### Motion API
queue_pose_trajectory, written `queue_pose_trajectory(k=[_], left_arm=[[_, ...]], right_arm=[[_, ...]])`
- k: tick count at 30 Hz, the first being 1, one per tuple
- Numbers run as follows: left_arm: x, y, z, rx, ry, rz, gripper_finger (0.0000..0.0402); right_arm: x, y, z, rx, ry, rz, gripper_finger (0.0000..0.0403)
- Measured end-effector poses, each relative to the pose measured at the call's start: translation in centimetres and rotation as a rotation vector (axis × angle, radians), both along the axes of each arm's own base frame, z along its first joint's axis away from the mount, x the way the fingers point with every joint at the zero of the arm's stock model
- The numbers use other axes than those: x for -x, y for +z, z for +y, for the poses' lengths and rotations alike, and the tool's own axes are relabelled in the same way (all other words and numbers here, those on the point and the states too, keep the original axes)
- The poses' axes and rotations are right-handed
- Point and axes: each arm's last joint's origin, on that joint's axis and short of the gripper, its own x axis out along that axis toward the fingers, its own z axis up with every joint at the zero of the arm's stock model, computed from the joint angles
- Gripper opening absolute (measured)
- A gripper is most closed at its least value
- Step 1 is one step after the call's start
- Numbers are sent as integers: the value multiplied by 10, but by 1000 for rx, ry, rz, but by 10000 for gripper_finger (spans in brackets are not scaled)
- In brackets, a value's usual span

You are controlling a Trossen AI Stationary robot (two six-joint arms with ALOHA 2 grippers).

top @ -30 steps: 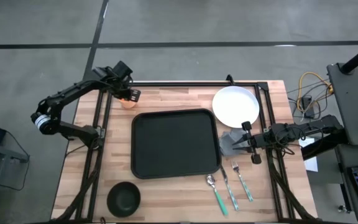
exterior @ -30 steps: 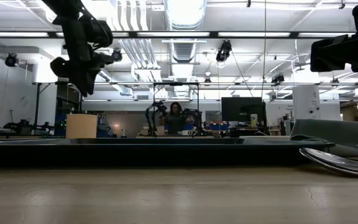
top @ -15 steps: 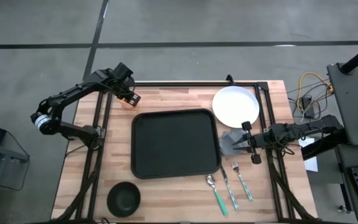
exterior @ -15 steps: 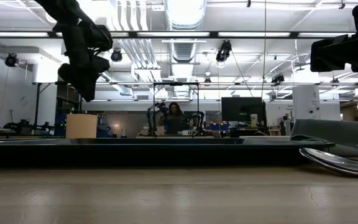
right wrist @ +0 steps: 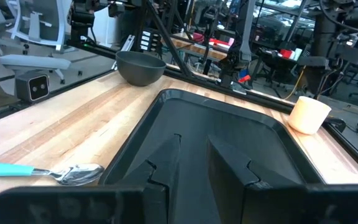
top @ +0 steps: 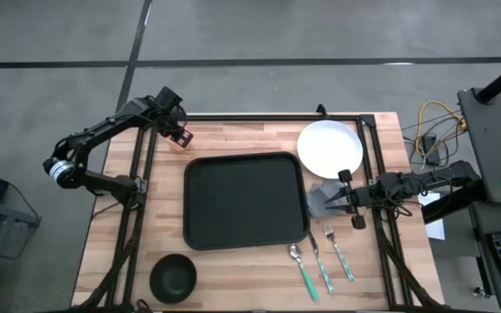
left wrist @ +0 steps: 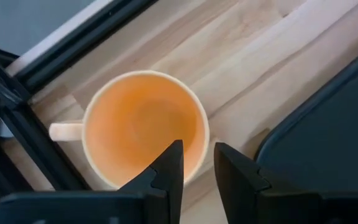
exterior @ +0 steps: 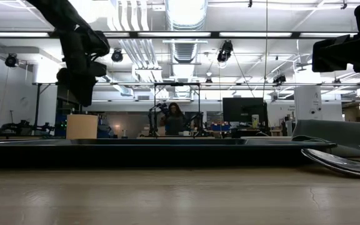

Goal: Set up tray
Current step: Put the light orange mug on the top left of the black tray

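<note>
No readable writing on anything here; the black tray (top: 245,201) sits empty mid-table. Only the left wrist view shows inside the orange mug (left wrist: 143,125) at the far-left corner, with the left gripper (top: 179,136) hovering just above it, fingers narrowly parted, holding nothing. The right gripper (top: 342,198) reaches in level from the right edge, over the grey napkin (top: 323,200) beside the tray, narrow gap too, nothing held.

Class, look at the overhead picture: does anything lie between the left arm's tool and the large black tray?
Nothing visible does. The left tool hovers over the orange cup, and only bare wooden table separates the cup from the large black rectangular tray.
</note>
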Motion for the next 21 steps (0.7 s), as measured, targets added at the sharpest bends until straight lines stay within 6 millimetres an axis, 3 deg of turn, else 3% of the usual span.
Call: queue_pose_trajectory(k=[13,21], left_arm=[[-7,-31,9,93,-15,72,71],[-7,-37,9,87,-17,69,71]], right_arm=[[0,0,0,0,0,0,68],[0,0,0,0,0,0,68]])
